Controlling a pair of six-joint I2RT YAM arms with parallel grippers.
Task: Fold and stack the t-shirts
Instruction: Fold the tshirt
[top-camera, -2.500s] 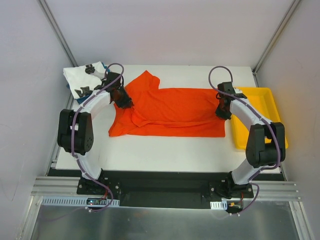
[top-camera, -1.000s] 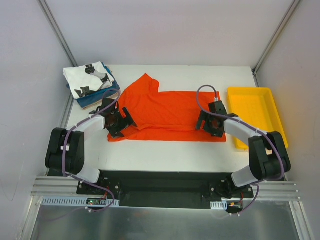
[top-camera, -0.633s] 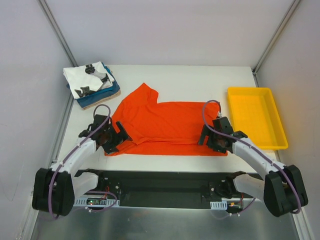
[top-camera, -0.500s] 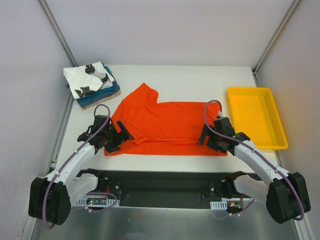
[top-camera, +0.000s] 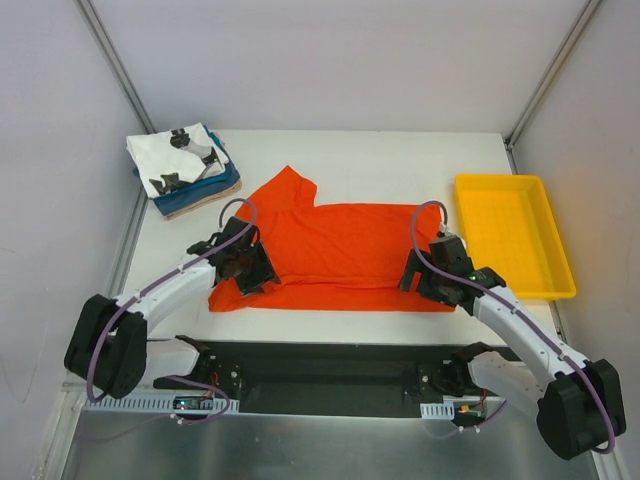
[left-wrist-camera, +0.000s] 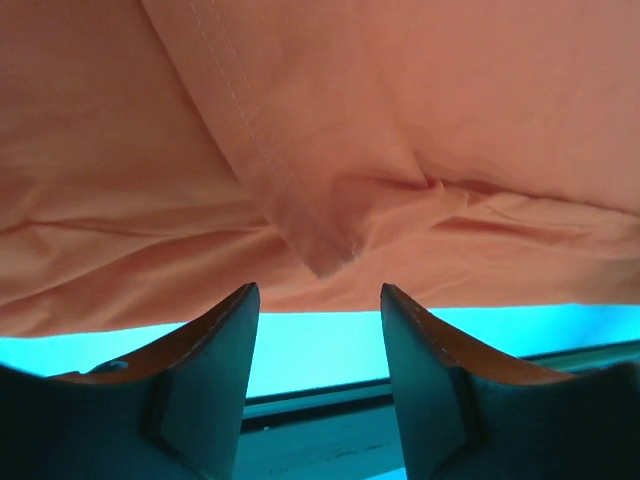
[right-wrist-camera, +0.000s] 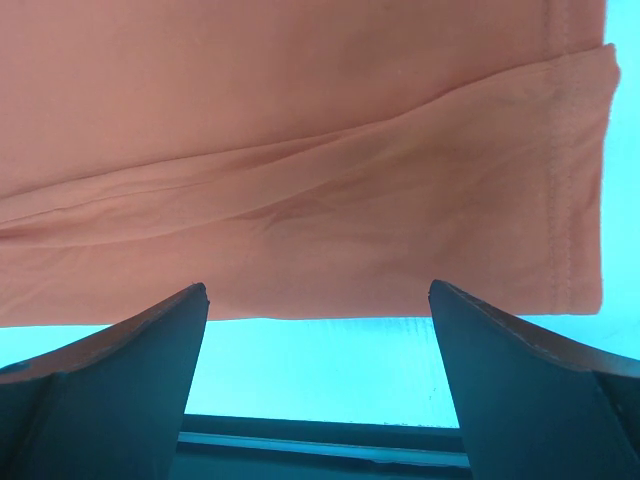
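The orange-red t-shirt (top-camera: 340, 245) lies spread flat across the table, one sleeve pointing to the far left. My left gripper (top-camera: 250, 272) sits low at its near-left corner. In the left wrist view the jaws (left-wrist-camera: 316, 300) stand partly apart just short of a folded cloth corner (left-wrist-camera: 322, 250), with nothing between them. My right gripper (top-camera: 432, 278) hovers at the near-right hem, wide open and empty (right-wrist-camera: 318, 295), and the orange hem (right-wrist-camera: 300, 290) lies just ahead of the fingertips. A folded pile topped by the white t-shirt with black prints (top-camera: 175, 160) sits at the far left.
A shallow yellow tray (top-camera: 500, 178) stands at the right side of the white table (top-camera: 380, 150). The table's front edge and a dark rail (left-wrist-camera: 320, 400) run on the near side of both grippers. The enclosure walls close in on both sides.
The left gripper has slid onto the t-shirt's near-left corner and its jaws have narrowed. The right gripper has also moved and has opened wide.
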